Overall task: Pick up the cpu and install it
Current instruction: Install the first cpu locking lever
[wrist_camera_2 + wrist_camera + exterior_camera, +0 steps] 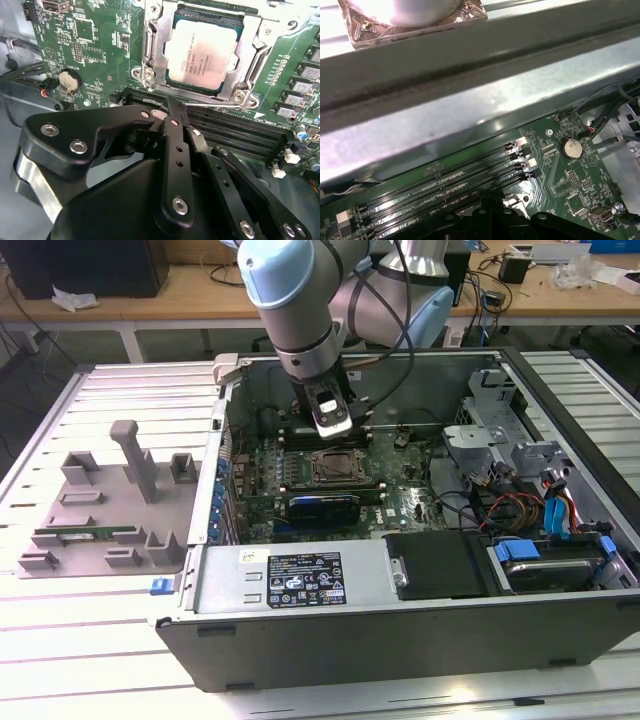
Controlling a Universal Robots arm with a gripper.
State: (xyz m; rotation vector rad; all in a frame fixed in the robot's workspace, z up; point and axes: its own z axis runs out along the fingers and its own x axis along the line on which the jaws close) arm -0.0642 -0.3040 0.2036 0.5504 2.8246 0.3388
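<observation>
Second wrist view shows the cpu [201, 55] seated in its socket frame [152, 60] on the motherboard [90, 45], where we find the gripper [175, 114] closed on nothing; we judge it light, rigid, fragile, graspable by its edges.

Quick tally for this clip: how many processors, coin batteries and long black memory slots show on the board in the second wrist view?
cpu, seated in its socket: 1
coin battery: 1
memory slots: 4
Total: 6
</observation>
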